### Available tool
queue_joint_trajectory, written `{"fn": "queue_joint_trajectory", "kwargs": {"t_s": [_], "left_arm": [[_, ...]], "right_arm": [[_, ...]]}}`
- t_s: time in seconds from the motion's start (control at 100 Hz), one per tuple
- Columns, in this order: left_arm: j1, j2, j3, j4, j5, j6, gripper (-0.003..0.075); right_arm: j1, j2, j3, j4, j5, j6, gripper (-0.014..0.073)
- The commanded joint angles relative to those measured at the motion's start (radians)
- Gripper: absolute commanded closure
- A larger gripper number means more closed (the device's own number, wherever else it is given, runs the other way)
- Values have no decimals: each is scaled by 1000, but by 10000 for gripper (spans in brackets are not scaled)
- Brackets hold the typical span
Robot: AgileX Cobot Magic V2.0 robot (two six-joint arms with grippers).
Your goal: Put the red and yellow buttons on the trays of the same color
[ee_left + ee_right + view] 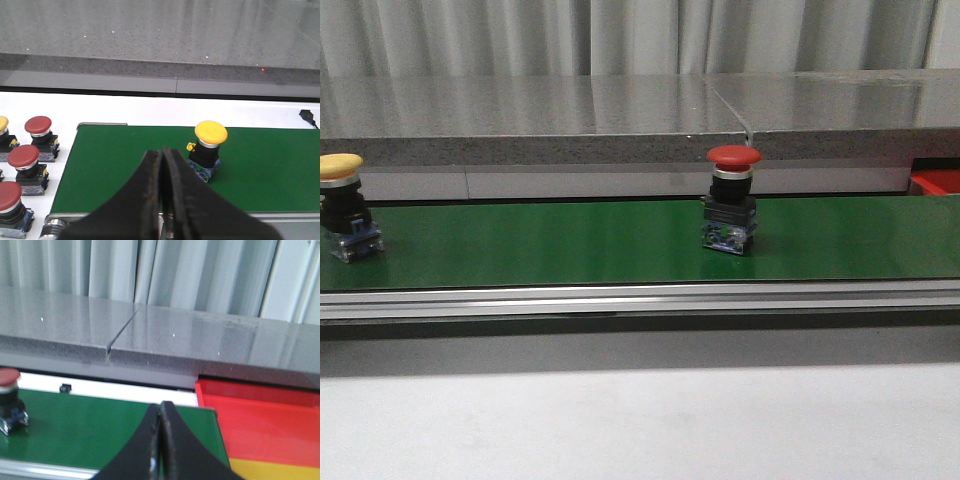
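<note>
**Two push buttons upright on the green belt, both grippers clenched on nothing**

The red button [731, 199] stands upright near the middle of the green conveyor belt [540, 245], mushroom cap on top, black body and clear-blue contact block beneath, so its long axis runs straight up from the belt. The yellow button [344, 205] stands the same way at the far left end of the belt, cap up, its base turned a little off square to the belt edge.

The belt is a long green strip with an aluminium rail [640, 298] along its near side. Behind it runs a polished grey stone ledge [620, 115], and behind that hang pale pleated curtains [620, 35]. A plain white tabletop [640, 425] fills the foreground.

Off the left end of the belt, the left wrist view shows three more red buttons [38, 130] standing on the white surface, plus part of another yellow one [3, 131] at the picture's edge. At the right end sit a red tray [265, 417] and, just beside it, a yellow tray [277, 470].

The left gripper [164, 187] hovers near the yellow button with its fingers pressed together, grasping nothing. The right gripper [160, 440] has its fingers likewise clenched and empty, over the belt's end by the red tray.
</note>
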Motion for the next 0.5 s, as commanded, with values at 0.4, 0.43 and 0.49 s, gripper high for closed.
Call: {"fn": "queue_joint_trajectory", "kwargs": {"t_s": [0.4,0.43,0.49], "left_arm": [[-9,3,-26,5,-79,-2,739],[-9,3,-26,5,-79,-2,739],[-9,3,-26,5,-79,-2,739]], "right_arm": [[1,633,-668,24,631,-2,661],[1,668,-690,25,636,-2,661],[1,742,-726,29,625,-2,661]]}}
